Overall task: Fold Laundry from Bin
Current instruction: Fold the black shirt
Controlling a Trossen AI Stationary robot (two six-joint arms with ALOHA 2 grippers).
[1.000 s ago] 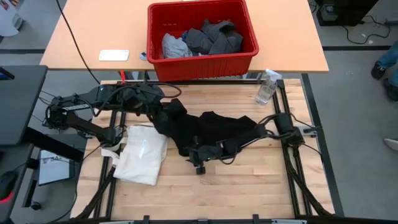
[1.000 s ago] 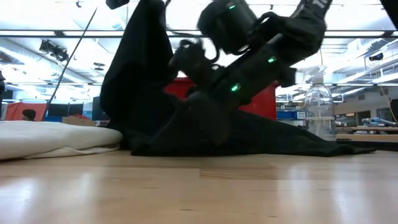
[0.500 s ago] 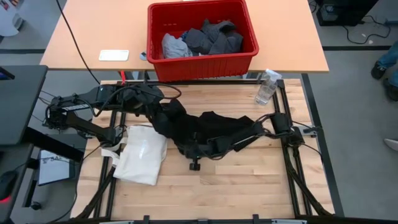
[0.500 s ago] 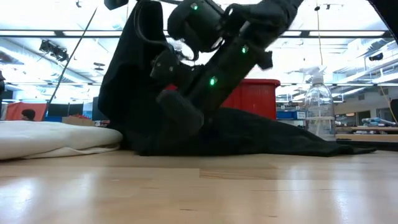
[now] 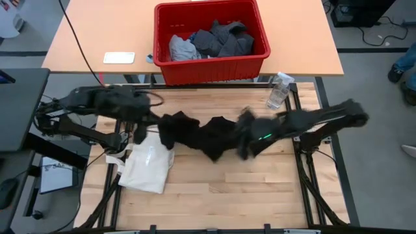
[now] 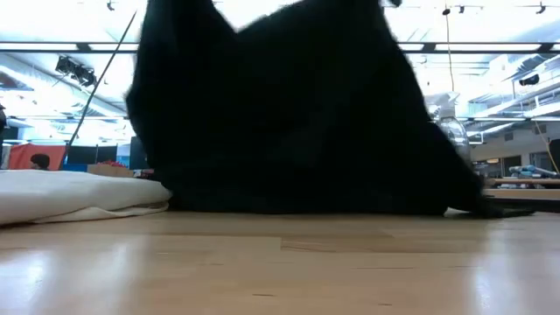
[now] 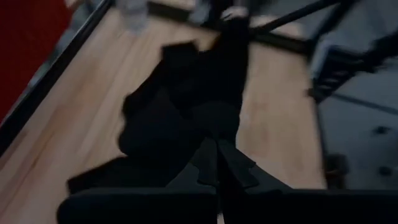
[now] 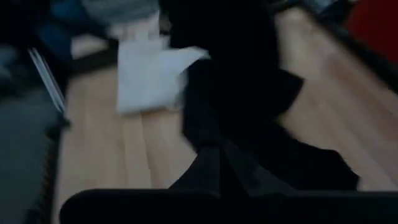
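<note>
Gripping: both arms hold one black T-shirt (image 5: 198,133) between them, stretched and lifted above the middle of the worktop (image 5: 227,195).
Left gripper (image 5: 164,123): fingers clamped together on the garment's end nearer the worktop's left edge; in the left wrist view the dark cloth (image 7: 186,118) bunches right at the fingertips and hangs away from them over the wood.
Right gripper (image 5: 246,133): pinched tight on the garment's opposite end, toward the right edge of the worktop; its wrist view shows the black fabric (image 8: 242,106) starting at the fingertips and spreading out beyond them.
Garment's lie: it runs as a sagging, crumpled band from one gripper to the other, lowest near its middle; in the low view it hangs as a wide dark curtain (image 6: 289,114) whose bottom hem reaches the worktop surface.
Bin (image 5: 211,62): red crate on the separate tan table beyond the worktop's far edge, well apart from both grippers.
Remaining laundry (image 5: 211,40): dark grey and light grey pieces heaped inside the bin.
Tote bag (image 5: 148,162): cream cloth lying flat near the worktop's left edge, just beside and below the left gripper.
Spray bottle (image 5: 278,91): clear, standing at the far right corner of the worktop.
White card (image 5: 119,58): flat on the tan table, left of the bin.
</note>
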